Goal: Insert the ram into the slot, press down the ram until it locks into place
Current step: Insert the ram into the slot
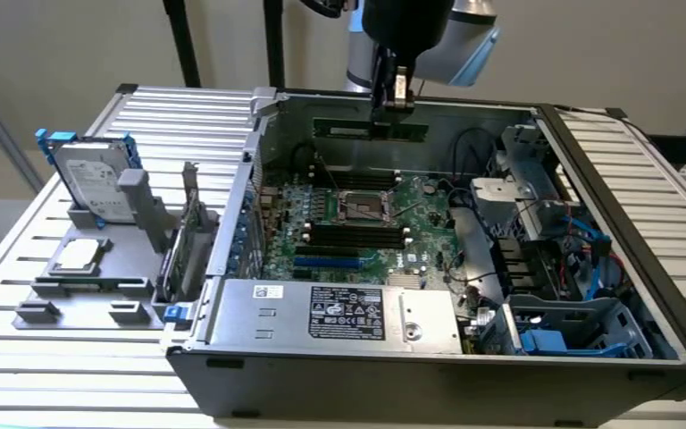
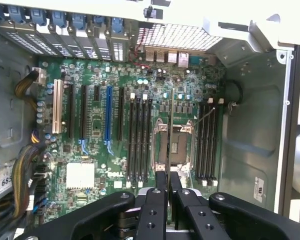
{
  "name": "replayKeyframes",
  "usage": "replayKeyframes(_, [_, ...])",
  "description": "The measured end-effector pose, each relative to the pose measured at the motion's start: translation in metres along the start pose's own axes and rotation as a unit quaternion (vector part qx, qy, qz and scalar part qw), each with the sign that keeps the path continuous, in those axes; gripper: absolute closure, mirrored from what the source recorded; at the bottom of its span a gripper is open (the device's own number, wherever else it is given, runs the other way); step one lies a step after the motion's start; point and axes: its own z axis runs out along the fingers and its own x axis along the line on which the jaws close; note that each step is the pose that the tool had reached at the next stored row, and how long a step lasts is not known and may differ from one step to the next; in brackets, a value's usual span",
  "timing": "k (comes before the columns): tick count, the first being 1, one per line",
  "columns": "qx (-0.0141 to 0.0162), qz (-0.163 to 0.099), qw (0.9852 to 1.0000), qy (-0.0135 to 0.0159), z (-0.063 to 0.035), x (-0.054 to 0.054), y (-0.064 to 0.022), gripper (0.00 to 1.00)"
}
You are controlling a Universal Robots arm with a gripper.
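Nearest, we find the gripper (image 2: pixel 168 178) with its fingers (image 2: pixel 161 184) drawn close together, pinching the ram (image 2: pixel 170 130) from above. The stick hangs below them, and the wrist view shows it edge-on as a thin dark line. In the exterior view the ram hangs level, well above the motherboard (image 2: pixel 90 130) and near the far wall of the case (image 1: pixel 463 112). Beneath it we note the CPU socket (image 2: pixel 179 147), flanked by black slots: one bank (image 2: pixel 139 140) on one side and a second bank (image 2: pixel 208 140) on the other. We judge the ram's long axis to run parallel to those slots. It sits over the socket between the two banks, touching no slot, and none is yet entered. The offset to either bank is therefore sideways and downward. Which slot is intended we cannot tell.
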Motion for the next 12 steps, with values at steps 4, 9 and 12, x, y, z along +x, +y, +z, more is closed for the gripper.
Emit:
replayKeyframes(4, [-0.0002,0.001,1.0000,0.0076,0.0019,0.004,0.0002,0.86])
replayKeyframes(9, [0.0002,0.005,0.9999,0.0120,0.0093,0.005,0.0008,0.86])
replayKeyframes(12, [0.0006,0.009,0.9999,0.0125,0.0148,0.006,0.0015,0.86])
